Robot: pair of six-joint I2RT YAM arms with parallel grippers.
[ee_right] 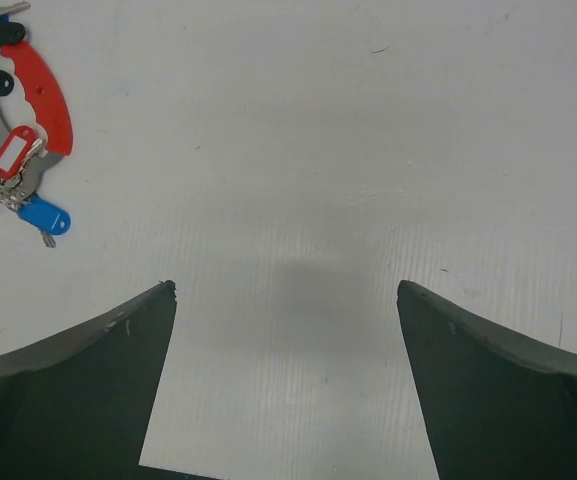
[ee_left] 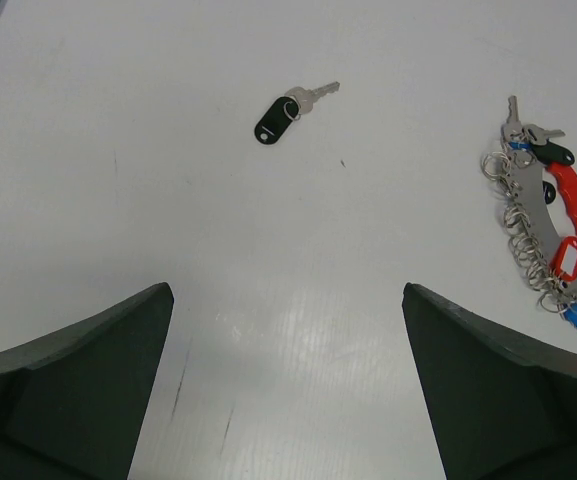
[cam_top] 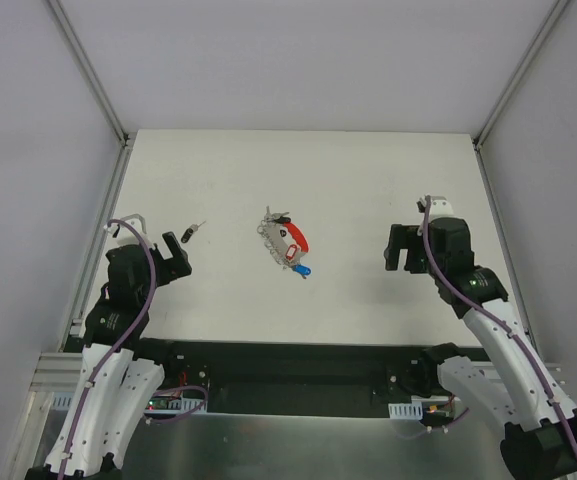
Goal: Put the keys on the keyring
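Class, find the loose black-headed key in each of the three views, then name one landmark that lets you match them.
Top external: the black-headed key lies left of centre, to the left of the keyring.
Left wrist: upper middle, lying alone.
Right wrist: not in it.
Shared landmark: the keyring, at the right edge in the left wrist view and top left in the right wrist view.

light: bright, even | shadows: soft, faint | glare: perhaps mild on table [ee_left: 268, 330] | focus: sharp
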